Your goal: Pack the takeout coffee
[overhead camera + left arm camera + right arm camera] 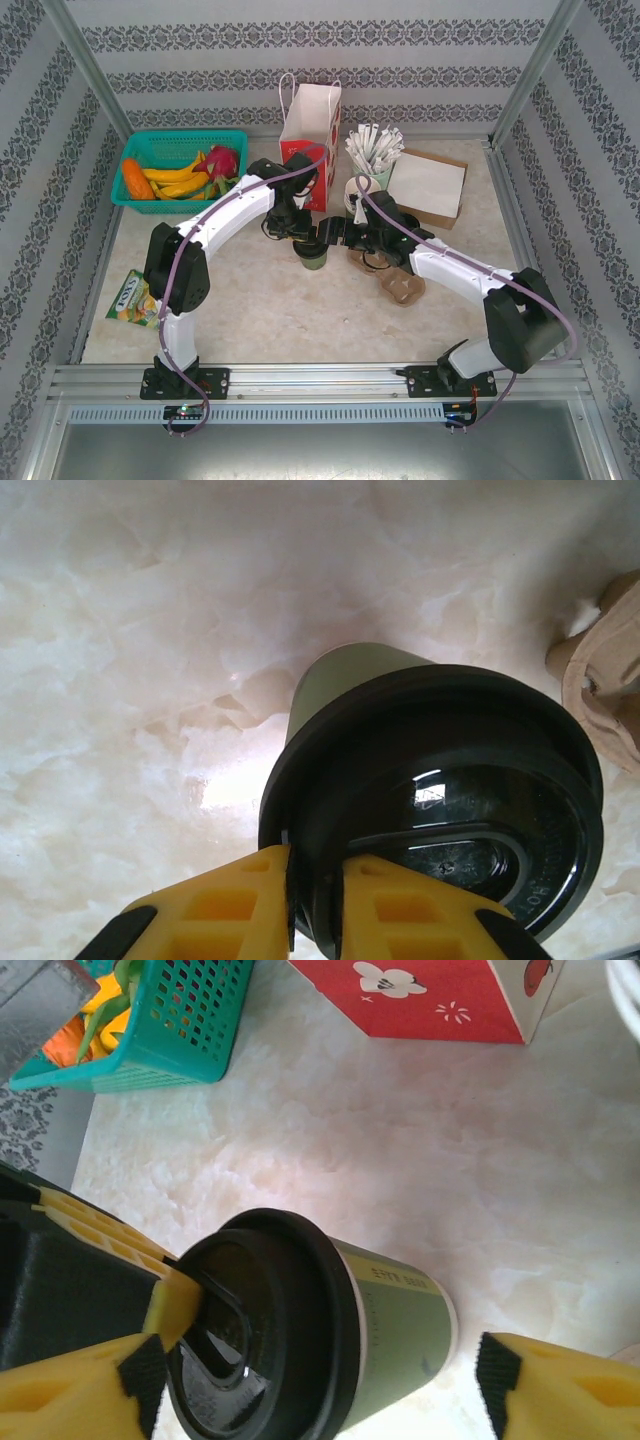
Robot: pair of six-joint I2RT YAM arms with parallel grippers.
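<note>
Left wrist view: the coffee [345, 680] is seen from above, and the rim of its lid [450, 780] is pinched between the fingers of the left claw [315, 885], which is narrow. By that grip the cup is judged to be steadied upright while a firmer hold is prepared. The right claw [320, 1370] is held wide, with one finger to each side of the cup's body and neither touching it, so a side grasp appears to be intended before any lift. The coffee is stood on the worktop [300, 320], just on the near side of the bag [310, 120], and is not yet packed. The bag is stood upright with its mouth turned upward, so that it can be filled from above. The worktop is pale, marbled and glossy. A green basket [180, 165] is set to the left of the bag. The space is closed in by patterned walls [300, 40] and metal posts [88, 70].
</note>
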